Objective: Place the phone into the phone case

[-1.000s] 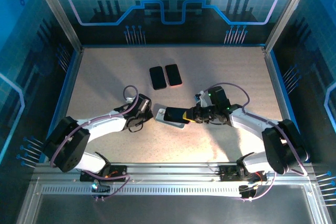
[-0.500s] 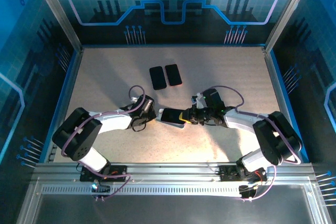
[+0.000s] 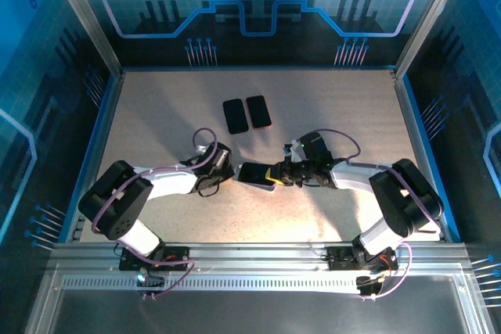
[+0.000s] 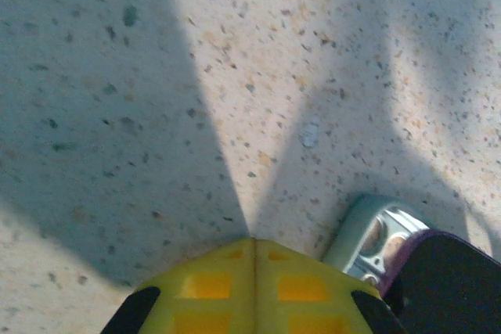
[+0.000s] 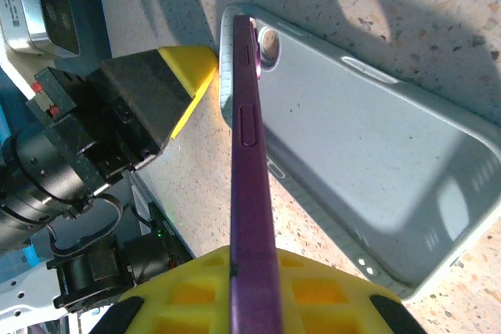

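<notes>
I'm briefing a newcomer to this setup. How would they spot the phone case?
On the speckled table, look near its middle. The phone case lies flat there, pale grey, beneath the purple phone that the right gripper holds on edge. The two phones farther back are dark.

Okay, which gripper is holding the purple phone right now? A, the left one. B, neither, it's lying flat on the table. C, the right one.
C: the right gripper clamps the purple phone on edge, tilted over the pale case that lies on the table.
</notes>
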### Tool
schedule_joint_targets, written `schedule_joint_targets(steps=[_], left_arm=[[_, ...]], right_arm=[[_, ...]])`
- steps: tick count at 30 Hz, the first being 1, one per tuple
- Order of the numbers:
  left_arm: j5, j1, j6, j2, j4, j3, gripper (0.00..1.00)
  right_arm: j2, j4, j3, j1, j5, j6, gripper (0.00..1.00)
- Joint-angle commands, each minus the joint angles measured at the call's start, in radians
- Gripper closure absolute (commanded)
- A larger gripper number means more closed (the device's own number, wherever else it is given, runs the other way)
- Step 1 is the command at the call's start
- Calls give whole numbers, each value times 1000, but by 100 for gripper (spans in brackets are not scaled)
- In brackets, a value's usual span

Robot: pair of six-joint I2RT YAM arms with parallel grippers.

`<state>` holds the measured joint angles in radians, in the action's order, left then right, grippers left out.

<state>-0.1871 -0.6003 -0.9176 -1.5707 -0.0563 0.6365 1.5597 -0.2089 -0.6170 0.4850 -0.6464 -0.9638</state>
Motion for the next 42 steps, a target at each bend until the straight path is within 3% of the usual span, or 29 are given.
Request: schedule_joint_targets(steps=[1,14,25,42], left_arm=[[49,-49,-41,14,-7,-26,100],[28,-85,-91,64,-2,-54,100],[-23,-84,-55,88,34,-48,100],[-55,-68,2,10,9,-5,100]], right_arm=[[18,32,-37,3,-28,30,100],[69,109,-81,-34,-105,104,100],[41,420,-195,-57,-103,277,100],[184,419,-217,-65,-131,252,100]])
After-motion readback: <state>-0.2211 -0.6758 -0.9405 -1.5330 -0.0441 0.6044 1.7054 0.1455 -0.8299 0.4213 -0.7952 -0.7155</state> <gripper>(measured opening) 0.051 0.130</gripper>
